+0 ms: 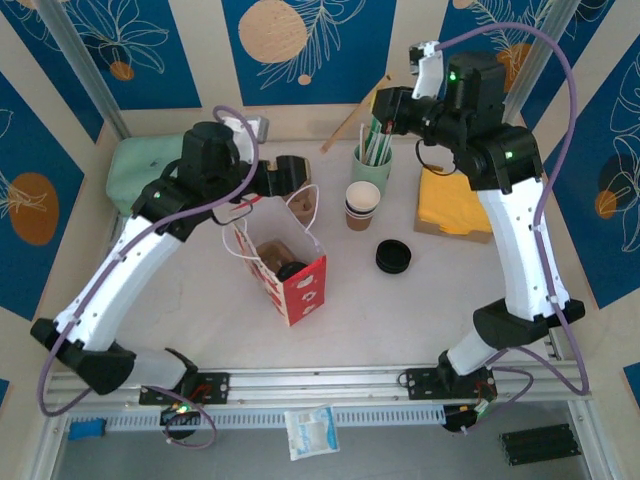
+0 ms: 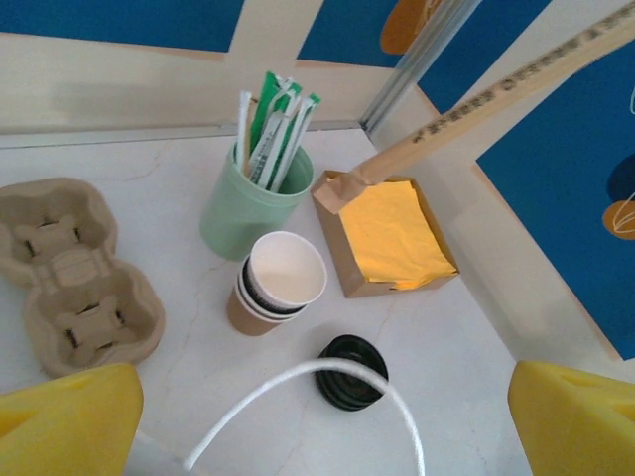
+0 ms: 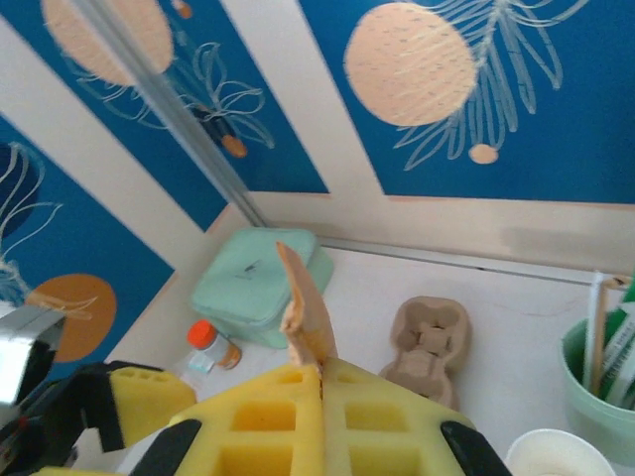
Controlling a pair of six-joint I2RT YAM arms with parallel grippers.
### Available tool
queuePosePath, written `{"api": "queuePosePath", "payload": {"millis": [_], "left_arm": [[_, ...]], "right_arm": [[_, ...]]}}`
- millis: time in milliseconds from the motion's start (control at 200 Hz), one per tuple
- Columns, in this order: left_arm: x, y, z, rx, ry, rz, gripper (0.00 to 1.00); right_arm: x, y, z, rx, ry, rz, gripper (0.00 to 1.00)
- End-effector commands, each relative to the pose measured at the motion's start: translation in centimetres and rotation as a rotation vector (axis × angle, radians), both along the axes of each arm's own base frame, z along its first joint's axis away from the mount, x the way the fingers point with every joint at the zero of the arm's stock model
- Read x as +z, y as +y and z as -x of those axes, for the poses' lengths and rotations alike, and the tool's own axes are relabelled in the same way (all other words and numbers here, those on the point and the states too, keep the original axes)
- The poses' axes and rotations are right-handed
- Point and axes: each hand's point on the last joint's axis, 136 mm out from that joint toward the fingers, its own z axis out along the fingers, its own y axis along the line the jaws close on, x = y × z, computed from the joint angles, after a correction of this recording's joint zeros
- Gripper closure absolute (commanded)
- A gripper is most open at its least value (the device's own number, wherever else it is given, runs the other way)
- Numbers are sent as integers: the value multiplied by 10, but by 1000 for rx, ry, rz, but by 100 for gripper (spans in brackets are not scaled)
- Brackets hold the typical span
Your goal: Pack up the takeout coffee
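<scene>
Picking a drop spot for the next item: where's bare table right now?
Bare: the table in front of the lid stack, between the paper bag and the right arm's base. Also left of the bag, inside the left arm's bend. Crowded: back row, straw cup, cup stack, napkin box.

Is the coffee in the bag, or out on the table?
In. The top view shows the takeout coffee, black lid up, down inside the open mouth of the paper bag, which stands upright.
</scene>
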Motion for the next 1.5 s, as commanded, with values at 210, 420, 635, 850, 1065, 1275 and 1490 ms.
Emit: {"api": "queuePosePath", "payload": {"millis": [210,420,635,850,1065,1275,1490], "left_arm": [[-5,55,27,184,-21,-34,4],[-10,71,44,206,-15,-39,3],[-18,78,56,203,8,-38,2],[-22,82,69,187,22,-31,2],[-24,86,81,170,31,-28,1],[-30,86,86,152,45,-27,1],[-35,85,88,145,57,-23,1]], "right_arm": [[21,35,62,123,-78,34,100],[3,63,88,219,-38,96,100],[-31,87,104,288,32,189,100],[-67,107,113,349,113,266,100],[-101,126,118,408,204,346,100],[-131,138,122,452,279,437,100],[-157,149,125,493,345,518,100]]}}
